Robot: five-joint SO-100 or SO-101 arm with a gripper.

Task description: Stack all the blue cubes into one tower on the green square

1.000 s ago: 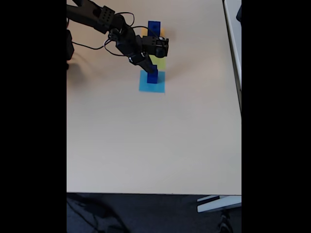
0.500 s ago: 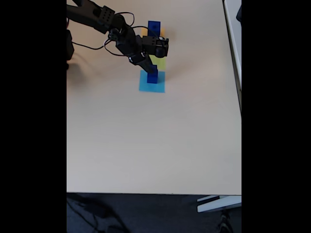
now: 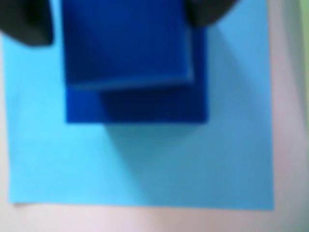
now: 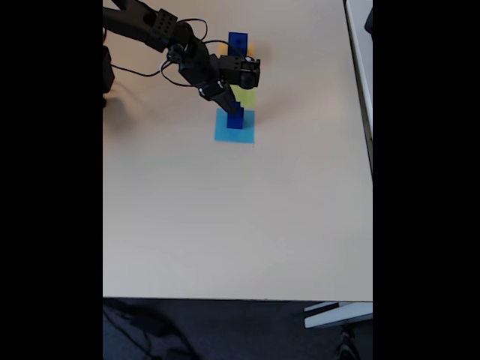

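In the wrist view my gripper is slightly open around a dark blue cube, one black finger to its left and the other at its right corner. A wider blue cube shows directly beneath it, resting on the light-blue paper square. In the fixed view the gripper sits over these cubes on that paper square. The green square lies just behind, partly hidden by the gripper. Another blue cube stands on the orange-yellow square farther back.
The arm reaches in from the upper left, with black cables looping beside it. The beige table stretches wide toward the front edge. A white ledge runs along the table's right side.
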